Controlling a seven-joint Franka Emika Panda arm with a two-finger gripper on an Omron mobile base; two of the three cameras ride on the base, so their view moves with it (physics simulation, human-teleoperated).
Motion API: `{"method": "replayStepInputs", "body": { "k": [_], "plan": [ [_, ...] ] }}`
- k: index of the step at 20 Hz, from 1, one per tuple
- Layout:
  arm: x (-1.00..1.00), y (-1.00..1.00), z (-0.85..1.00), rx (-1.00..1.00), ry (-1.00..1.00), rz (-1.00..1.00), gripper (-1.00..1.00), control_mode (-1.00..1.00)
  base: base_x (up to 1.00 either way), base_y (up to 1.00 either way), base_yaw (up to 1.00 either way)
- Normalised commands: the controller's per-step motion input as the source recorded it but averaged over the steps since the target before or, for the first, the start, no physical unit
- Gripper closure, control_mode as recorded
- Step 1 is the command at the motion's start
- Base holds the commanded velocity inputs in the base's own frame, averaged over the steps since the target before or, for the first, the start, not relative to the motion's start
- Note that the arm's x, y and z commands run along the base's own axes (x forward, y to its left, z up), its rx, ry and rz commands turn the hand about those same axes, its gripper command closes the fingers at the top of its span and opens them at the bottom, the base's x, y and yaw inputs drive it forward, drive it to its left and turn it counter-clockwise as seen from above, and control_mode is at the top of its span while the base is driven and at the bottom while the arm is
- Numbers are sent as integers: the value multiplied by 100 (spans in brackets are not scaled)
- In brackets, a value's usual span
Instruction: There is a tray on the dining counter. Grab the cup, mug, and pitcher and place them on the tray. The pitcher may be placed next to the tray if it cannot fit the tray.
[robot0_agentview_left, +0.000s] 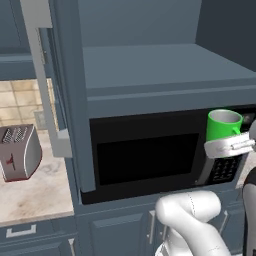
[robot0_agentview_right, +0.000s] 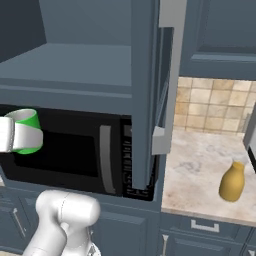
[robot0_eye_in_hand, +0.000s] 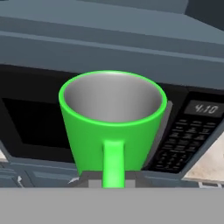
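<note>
— Where's the bright green cylindrical mug (robot0_eye_in_hand: 113, 127) now?

— Held upright in mid-air before the black microwave (robot0_agentview_left: 145, 156), handle toward the wrist (rim up, grey inside).

— And the gripper (robot0_agentview_left: 227, 145)?

— Pinching the mug at its handle.

— Next carry?

— Probably off toward the tray; amber bottle-shaped pitcher (robot0_agentview_right: 232, 181) standing on the beige marbled countertop (robot0_agentview_right: 200, 165), well to the right.

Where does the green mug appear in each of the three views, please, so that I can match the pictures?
Left base view: the mug is at the right edge, mid-height, held up in front of the microwave.
Right base view: it is at the left edge, mid-height, before the same microwave.
Hand view: it sits centre, handle facing the camera.
Shared landmark: the black microwave, whose keypad shows beside the mug.
</note>
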Motion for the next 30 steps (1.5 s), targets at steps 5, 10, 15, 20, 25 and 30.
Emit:
{"method": "replayStepInputs", "body": {
  "k": [5, 10, 15, 20, 25, 30],
  "plan": [
    [0, 0, 0, 0, 0, 0, 100, 100, -76, 3, 0],
    [0, 0, 0, 0, 0, 0, 100, 100, -99, 23, -12],
    [0, 0, 0, 0, 0, 0, 100, 100, -73, 53, -50],
    [0, 0, 0, 0, 0, 0, 100, 100, -54, 45, -70],
    [0, 0, 0, 0, 0, 0, 100, 100, -62, 35, -79],
    [0, 0, 0, 0, 0, 0, 100, 100, -64, 16, -87]
  ]
}}
